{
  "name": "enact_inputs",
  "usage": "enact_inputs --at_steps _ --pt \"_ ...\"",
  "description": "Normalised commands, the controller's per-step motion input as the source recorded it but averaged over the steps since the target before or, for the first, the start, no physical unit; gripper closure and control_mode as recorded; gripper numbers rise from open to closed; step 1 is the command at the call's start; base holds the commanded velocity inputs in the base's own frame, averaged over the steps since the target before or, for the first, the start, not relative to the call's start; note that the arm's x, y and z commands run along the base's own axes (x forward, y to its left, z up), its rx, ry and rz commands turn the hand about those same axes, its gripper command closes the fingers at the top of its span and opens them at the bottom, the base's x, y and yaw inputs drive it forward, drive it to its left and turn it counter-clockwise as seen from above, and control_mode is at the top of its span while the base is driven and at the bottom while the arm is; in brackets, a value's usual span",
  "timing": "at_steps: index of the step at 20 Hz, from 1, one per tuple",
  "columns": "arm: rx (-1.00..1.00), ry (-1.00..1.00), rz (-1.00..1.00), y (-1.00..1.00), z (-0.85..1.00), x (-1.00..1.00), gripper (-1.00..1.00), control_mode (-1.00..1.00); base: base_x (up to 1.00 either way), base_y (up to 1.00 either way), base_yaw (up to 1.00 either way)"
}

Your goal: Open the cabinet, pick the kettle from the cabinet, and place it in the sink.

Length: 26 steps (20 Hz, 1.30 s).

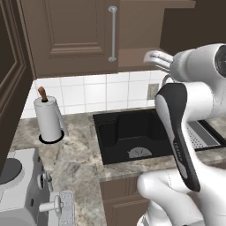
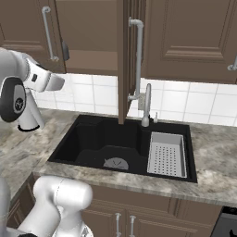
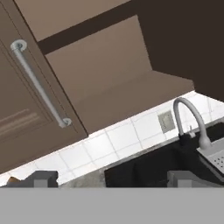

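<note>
Now the cabinet (image 2: pixel 92 37) stands half open: its right door (image 2: pixel 124 60) is swung out toward us, its left door (image 1: pixel 70 35) shut. The gripper (image 3: pixel 111 180) is empty, fingers spread wide. Only an edge of the kettle is visible on the shelf (image 3: pixel 109 83); the rest is probably behind the shut door, so open that before reaching in. The sink (image 2: pixel 106 143) waits below.

The robot's own white arm (image 1: pixel 185 132) stands in front of the right half of the sink (image 1: pixel 128 132) from the left side, hiding most of the grey tray (image 1: pixel 203 134) and the lower part of the tap (image 1: pixel 159 59). The cabinet (image 2: pixel 92 32) is cut off at the top edge of the picture, so its upper shelves can't be made out. The gripper (image 3: pixel 111 178) shows only its two grey fingertips (image 3: pixel 41 178), too little to judge the gap between them.
</note>
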Motion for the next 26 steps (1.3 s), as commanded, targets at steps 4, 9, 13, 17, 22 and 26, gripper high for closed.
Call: enact_inputs --at_steps 4,9,13,17,22,26 --pt "-0.14 0.12 0.20 0.31 0.09 0.12 -1.00 -1.00 0.00 0.00 0.00" --pt "-0.03 0.07 0.16 0.25 0.10 0.17 -1.00 -1.00 0.00 0.00 0.00" --pt "-0.02 0.00 0.12 0.17 0.09 0.24 -1.00 -1.00 0.00 0.00 0.00" --pt "-0.07 0.00 0.06 0.15 0.07 0.22 -1.00 -1.00 0.00 0.00 0.00" --pt "-0.12 -0.01 0.00 0.17 0.00 0.24 -1.00 -1.00 0.00 0.00 0.00" --pt "-0.13 -0.06 0.00 0.15 0.00 0.30 -1.00 -1.00 0.00 0.00 0.00"
